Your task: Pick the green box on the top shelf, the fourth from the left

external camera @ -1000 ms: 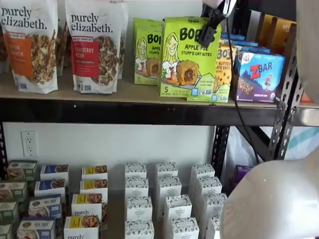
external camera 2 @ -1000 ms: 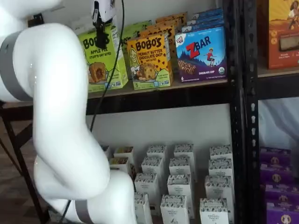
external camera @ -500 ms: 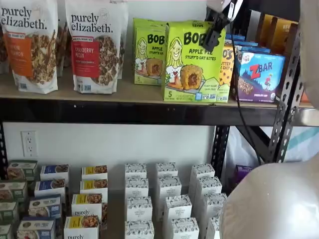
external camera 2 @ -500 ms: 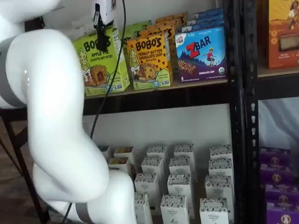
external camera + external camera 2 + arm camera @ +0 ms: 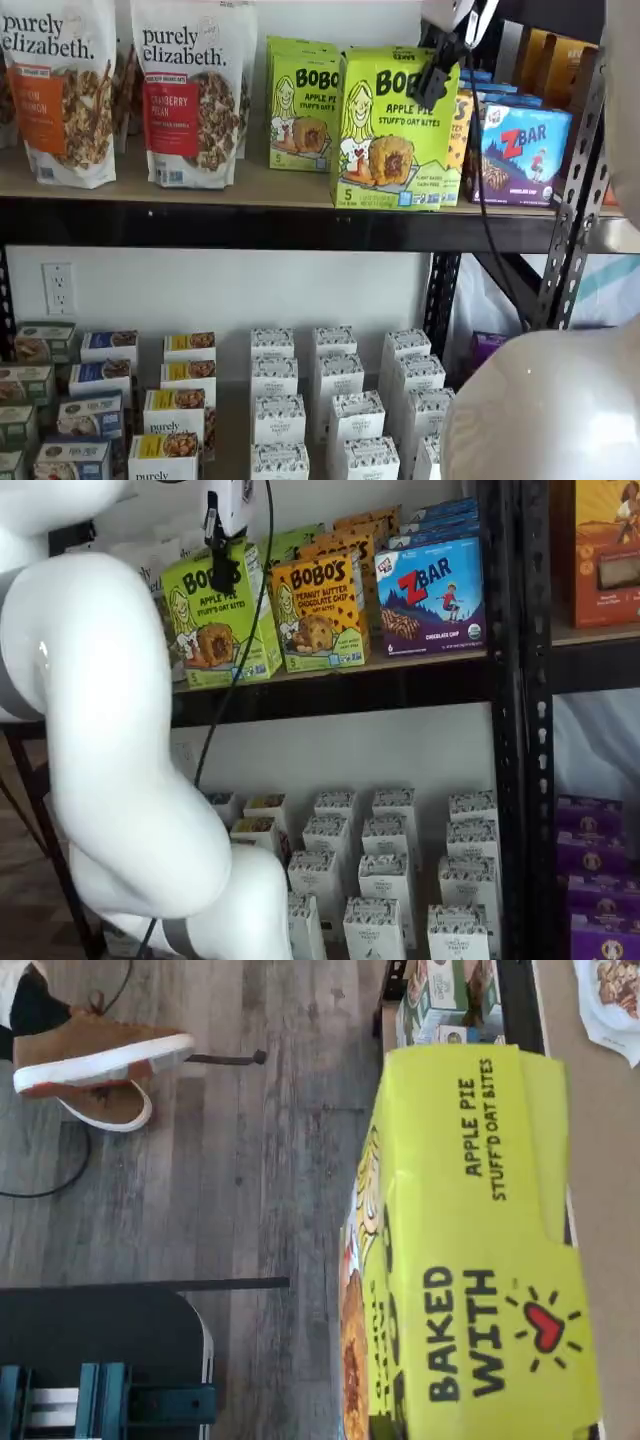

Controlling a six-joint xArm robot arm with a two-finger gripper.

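Note:
In both shelf views the green box (image 5: pixel 390 135) is upright at the front edge of the top shelf (image 5: pixel 200 190), its cartoon girl and pastry facing out. My gripper (image 5: pixel 437 75) comes down from above, and its black fingers are shut on the box's upper right part. From the other side, my gripper (image 5: pixel 222 570) clamps the top of the green box (image 5: pixel 215 620) above the top shelf (image 5: pixel 420 665). The wrist view shows the lid of the green box (image 5: pixel 470 1250), with the wooden floor beyond it.
A second green box (image 5: pixel 300 105) stands behind to the left. A yellow-orange Bobo's box (image 5: pixel 318 610) and a blue ZBar box (image 5: pixel 430 595) stand to the right. Granola bags (image 5: pixel 190 90) fill the shelf's left part. Small boxes (image 5: pixel 340 400) sit below. My white arm (image 5: pixel 110 730) fills one side.
The green box was tilted in the fingers a second ago. It now stands upright and has shifted slightly right and forward with my gripper.

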